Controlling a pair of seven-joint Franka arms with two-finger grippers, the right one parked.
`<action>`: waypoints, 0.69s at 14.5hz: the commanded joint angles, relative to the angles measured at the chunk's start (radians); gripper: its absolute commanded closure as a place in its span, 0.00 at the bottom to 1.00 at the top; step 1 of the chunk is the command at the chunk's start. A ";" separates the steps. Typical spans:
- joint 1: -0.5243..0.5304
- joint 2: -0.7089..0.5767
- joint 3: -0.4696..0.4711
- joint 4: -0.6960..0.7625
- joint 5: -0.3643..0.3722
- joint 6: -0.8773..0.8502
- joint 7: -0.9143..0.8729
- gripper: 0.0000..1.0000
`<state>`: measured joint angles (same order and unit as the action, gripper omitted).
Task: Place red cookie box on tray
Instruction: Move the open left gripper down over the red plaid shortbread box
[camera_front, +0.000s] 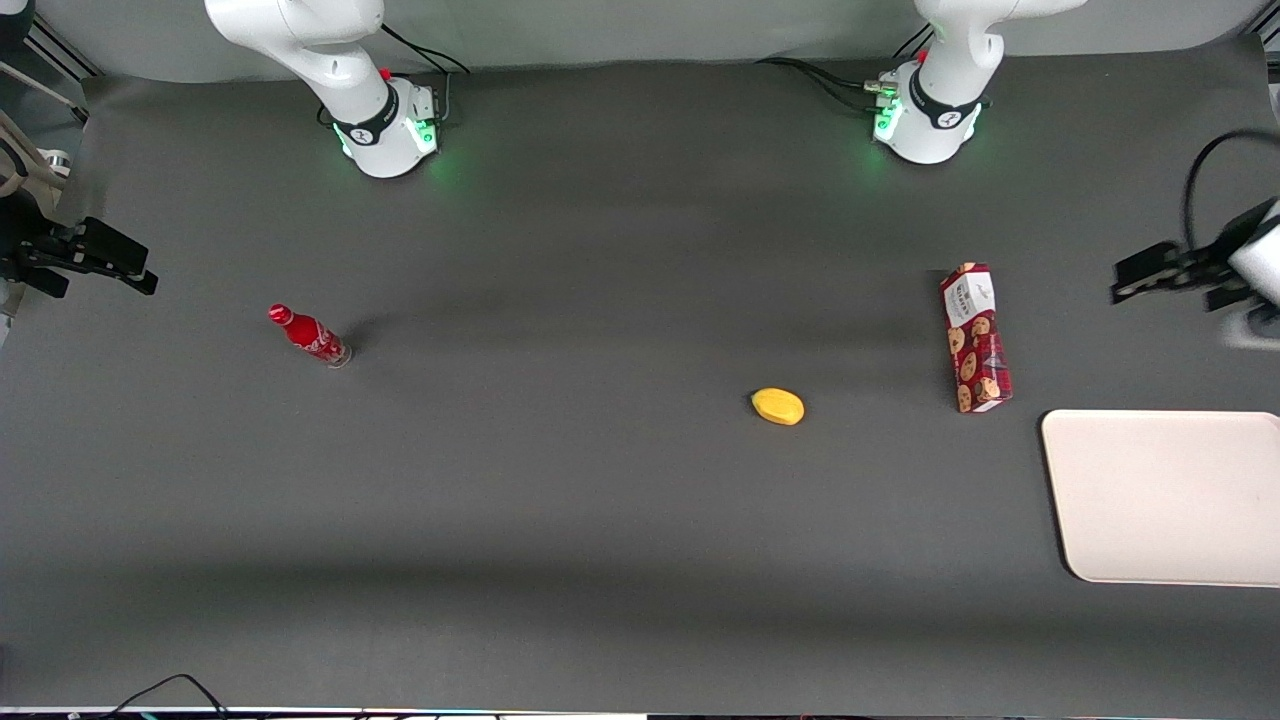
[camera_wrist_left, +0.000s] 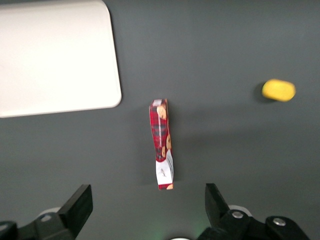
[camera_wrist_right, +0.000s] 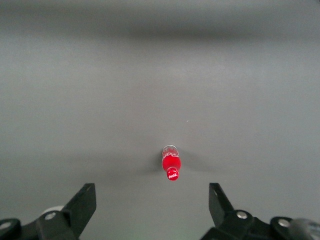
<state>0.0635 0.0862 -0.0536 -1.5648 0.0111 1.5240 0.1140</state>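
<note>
The red cookie box (camera_front: 976, 338) lies on the dark table, its white label end farther from the front camera. The wrist view shows the same box (camera_wrist_left: 162, 142) standing on a narrow edge. The cream-white tray (camera_front: 1165, 495) sits at the working arm's end of the table, nearer the front camera than the box, with nothing on it. The left arm's gripper (camera_front: 1140, 276) hovers above the table edge, apart from the box and farther from the front camera than the tray. Its fingers are open around nothing, and from the wrist the gripper (camera_wrist_left: 148, 202) looks down on box and tray (camera_wrist_left: 50, 55).
A yellow lemon-like object (camera_front: 778, 406) lies beside the box toward the table's middle, also caught by the wrist camera (camera_wrist_left: 278, 90). A small red bottle (camera_front: 310, 336) stands toward the parked arm's end. Both arm bases (camera_front: 925, 120) stand at the table's back edge.
</note>
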 joint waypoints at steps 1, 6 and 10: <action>0.002 -0.016 -0.005 -0.294 0.001 0.201 -0.008 0.00; 0.007 -0.032 0.003 -0.656 -0.002 0.577 -0.007 0.00; 0.007 -0.023 0.003 -0.863 -0.002 0.867 -0.005 0.00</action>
<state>0.0687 0.1140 -0.0507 -2.2651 0.0100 2.2236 0.1140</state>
